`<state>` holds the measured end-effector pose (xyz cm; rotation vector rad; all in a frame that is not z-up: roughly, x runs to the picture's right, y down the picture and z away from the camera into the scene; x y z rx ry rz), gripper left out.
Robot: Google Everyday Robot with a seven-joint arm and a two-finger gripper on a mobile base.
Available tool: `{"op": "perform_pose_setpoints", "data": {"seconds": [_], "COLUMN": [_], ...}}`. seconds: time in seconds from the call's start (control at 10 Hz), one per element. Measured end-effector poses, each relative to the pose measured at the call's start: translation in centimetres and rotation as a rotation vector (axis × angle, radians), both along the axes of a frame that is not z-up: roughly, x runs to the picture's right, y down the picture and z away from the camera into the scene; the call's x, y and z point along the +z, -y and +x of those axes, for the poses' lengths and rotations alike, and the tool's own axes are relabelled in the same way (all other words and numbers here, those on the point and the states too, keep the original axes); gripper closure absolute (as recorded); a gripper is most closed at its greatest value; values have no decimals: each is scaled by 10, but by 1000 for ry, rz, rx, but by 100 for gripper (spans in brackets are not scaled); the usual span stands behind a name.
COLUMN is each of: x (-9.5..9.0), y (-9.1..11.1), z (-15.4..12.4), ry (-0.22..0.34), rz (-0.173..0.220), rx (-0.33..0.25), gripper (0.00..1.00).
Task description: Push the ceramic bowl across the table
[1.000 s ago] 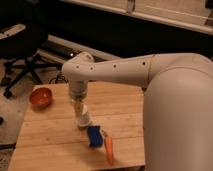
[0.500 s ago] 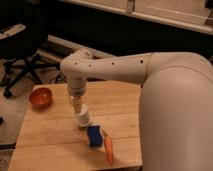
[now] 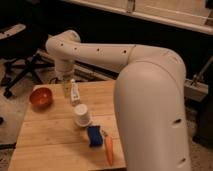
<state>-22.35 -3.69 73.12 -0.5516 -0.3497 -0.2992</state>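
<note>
contact with the ceramic bowl (image 3: 41,96) comes next, i judge: it sits on the desk (image 3: 45,145) left of and behind the white cup (image 3: 81,115), while the end effector (image 3: 71,91) hangs just behind that cup, open and empty. drop low, push through the bowl's centre, steadily.

The arm (image 3: 125,55) reaches toward the view's left, wrist (image 3: 64,70) bent down, gripper (image 3: 71,92) pointing downward with jaws apart, holding nothing.

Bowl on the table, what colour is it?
Orange-red. Camera view shows the bowl best; the pincer hangs over the table nearby.
</note>
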Motion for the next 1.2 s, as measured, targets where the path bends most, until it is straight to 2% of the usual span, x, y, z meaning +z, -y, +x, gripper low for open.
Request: {"op": "perform_pose_setpoints", "data": {"seconds": [0.1,0.3,0.6,0.9,1.2], "x": [10,43,79,95,111], "y": [10,37,62,74,74], "z": [-7,-30,-60,-79,-89], "ry": [7,34,89,116,97], "rz": [3,33,86,137,179], "rx": [-15,-31,5,49,64], "gripper": [20,20,20,20,20]}}
